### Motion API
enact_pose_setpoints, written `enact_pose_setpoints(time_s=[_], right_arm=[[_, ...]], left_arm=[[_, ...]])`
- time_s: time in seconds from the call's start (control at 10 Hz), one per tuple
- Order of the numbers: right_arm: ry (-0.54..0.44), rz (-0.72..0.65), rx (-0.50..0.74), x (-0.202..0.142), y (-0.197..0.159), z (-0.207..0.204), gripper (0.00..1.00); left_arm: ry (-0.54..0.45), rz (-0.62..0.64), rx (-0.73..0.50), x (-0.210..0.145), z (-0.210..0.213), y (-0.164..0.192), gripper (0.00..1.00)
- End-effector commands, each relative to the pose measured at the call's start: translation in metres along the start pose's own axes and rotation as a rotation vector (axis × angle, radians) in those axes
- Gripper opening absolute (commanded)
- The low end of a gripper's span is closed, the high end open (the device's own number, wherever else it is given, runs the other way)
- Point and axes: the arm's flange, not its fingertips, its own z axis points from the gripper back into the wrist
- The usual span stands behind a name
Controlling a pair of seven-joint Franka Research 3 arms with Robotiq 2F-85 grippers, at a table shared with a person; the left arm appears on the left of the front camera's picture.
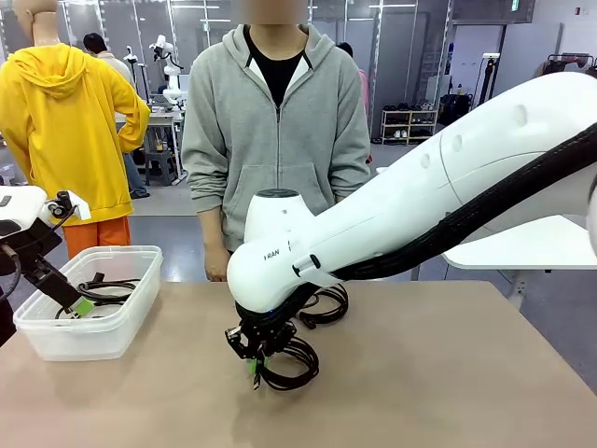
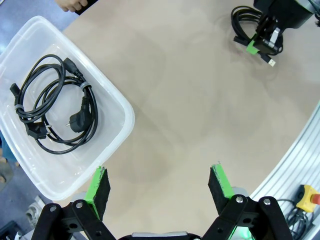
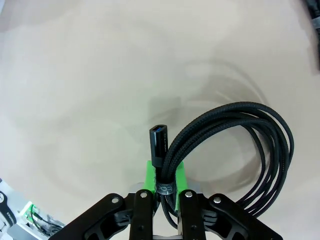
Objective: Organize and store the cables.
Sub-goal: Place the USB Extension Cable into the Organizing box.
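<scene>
Right gripper [image 3: 165, 175]: we see the green pads pinched shut on the banded neck of the braided coil [image 3: 240, 140], with no gap between pad and cord.
Plug [image 3: 158, 142]: it stands up at 12 o'clock from the pads, free of the grip.
Braided coil, lie: its loops swing out toward 3 o'clock in the right wrist view. We cannot tell whether the lowest loop is clear of the table [image 1: 420, 373].
Second coil [image 1: 326, 303]: it lies on the table at 1 o'clock from the right gripper in the front view, just beside the held loops.
Bin [image 1: 140, 280]: it sits at 9 o'clock from the right gripper, well apart, with a stored coil [image 2: 55, 110] already lying inside.
Left gripper [image 2: 160, 182]: jaws are wide with nothing between them, and the bin is at 10 o'clock in its own view.
Risk, snag: we judge a trailing loop could catch the second coil and drag it along.
Risk, slip: the pinch is on one narrow spot, so a fast swing could work the cord loose.
Risk, crowding: the left gripper sits close to the bin, so we think the arms could meet there.
</scene>
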Motion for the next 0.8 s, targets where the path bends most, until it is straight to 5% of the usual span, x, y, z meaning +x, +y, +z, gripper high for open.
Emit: enact_pose_setpoints(time_s=[0.0,0.2,0.3,0.4,0.6,0.7], right_arm=[[-0.006,0.003,-0.002,0.004,0.001,0.000,0.00],[0.000,0.012,0.012,0.004,-0.001,0.000,0.49],[0.006,0.016,0.011,0.003,-0.002,-0.002,0.56],[0.013,0.019,0.019,0.003,-0.004,-0.003,0.81],[0.003,0.026,0.045,0.001,-0.009,0.002,1.00],[-0.006,0.032,0.056,-0.001,-0.011,0.004,1.00]], left_arm=[[-0.003,0.002,0.007,0.002,-0.001,0.000,1.00],[-0.003,0.002,0.007,0.002,-0.001,0.000,1.00],[-0.003,0.002,0.007,0.002,-0.001,0.000,1.00],[-0.003,0.002,0.007,0.002,-0.001,0.000,1.00],[-0.003,0.002,0.007,0.002,-0.001,0.000,1.00],[-0.003,0.002,0.007,0.002,-0.001,0.000,1.00]])
